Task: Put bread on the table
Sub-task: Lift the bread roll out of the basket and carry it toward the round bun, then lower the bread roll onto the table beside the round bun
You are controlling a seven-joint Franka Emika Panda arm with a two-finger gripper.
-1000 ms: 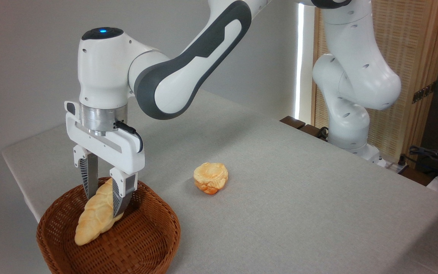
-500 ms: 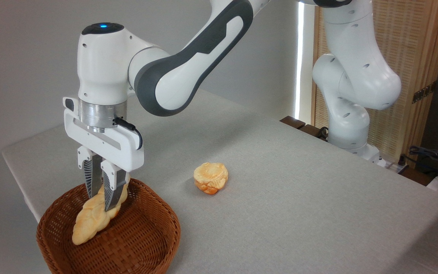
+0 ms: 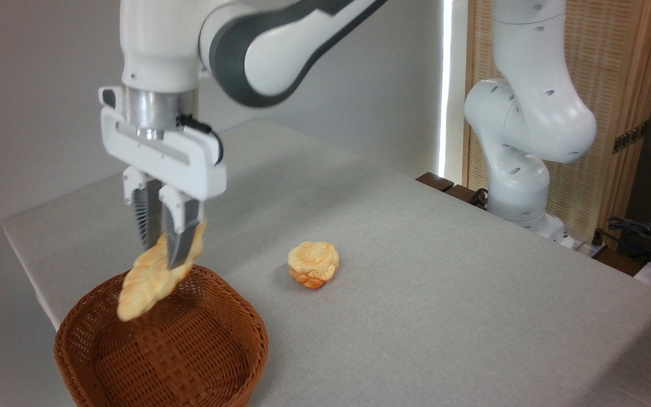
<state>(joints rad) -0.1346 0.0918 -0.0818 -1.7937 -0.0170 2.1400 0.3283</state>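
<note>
White two-finger gripper (image 3: pixel 161 255) clamped on one pale braided loaf (image 3: pixel 153 277); below, one brown wicker basket (image 3: pixel 212 362); rightward, one orange bun (image 3: pixel 313 264).

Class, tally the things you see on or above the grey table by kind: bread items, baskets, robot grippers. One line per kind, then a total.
Bread items: 2, the braided bread held in the gripper and the round bun on the table
Baskets: 1, the wicker basket
Robot grippers: 1
Total: 4
</note>
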